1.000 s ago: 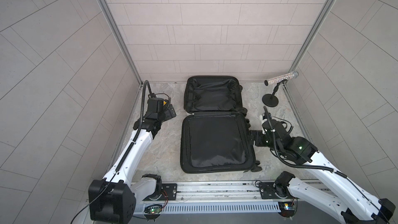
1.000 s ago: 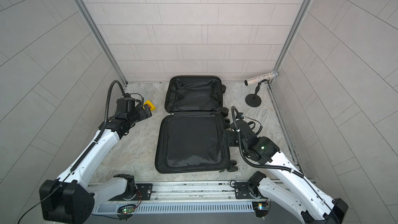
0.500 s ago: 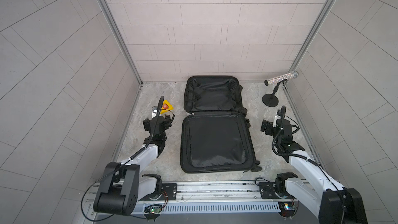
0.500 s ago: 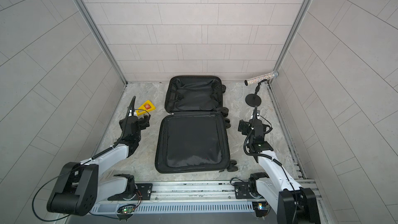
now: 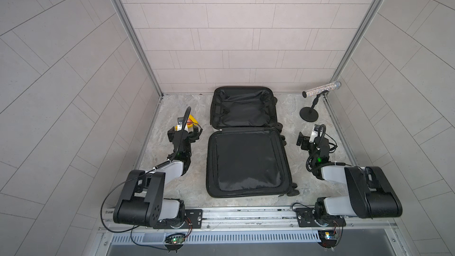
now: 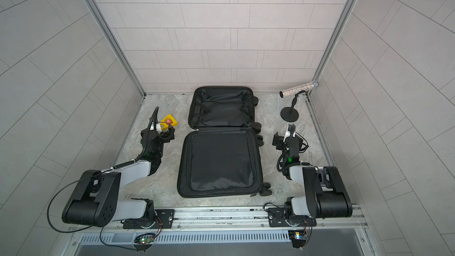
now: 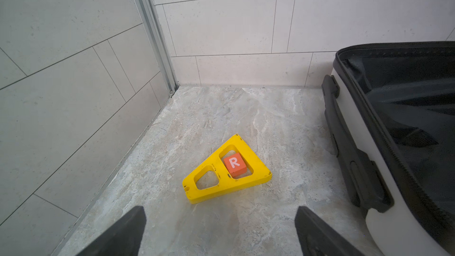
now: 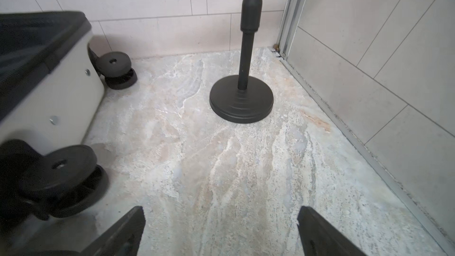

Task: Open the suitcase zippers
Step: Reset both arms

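1 suitcase [image 5: 246,144] is laid open flat at mid-surface, zippers [image 7: 379,121] undone, between the 2 grippers. L gripper [image 7: 219,211], near left edge, and R gripper [image 8: 220,209], near right edge, are spread wide; nothing is held. 1 yellow tray [image 7: 220,168] and 1 stand [image 8: 241,104] are seen.

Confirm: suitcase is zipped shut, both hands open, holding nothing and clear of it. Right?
No. The suitcase is unzipped and spread flat, with both halves lying insides up, as both top views show. The rest stands: the left hand and right hand are open, holding nothing and clear of it.
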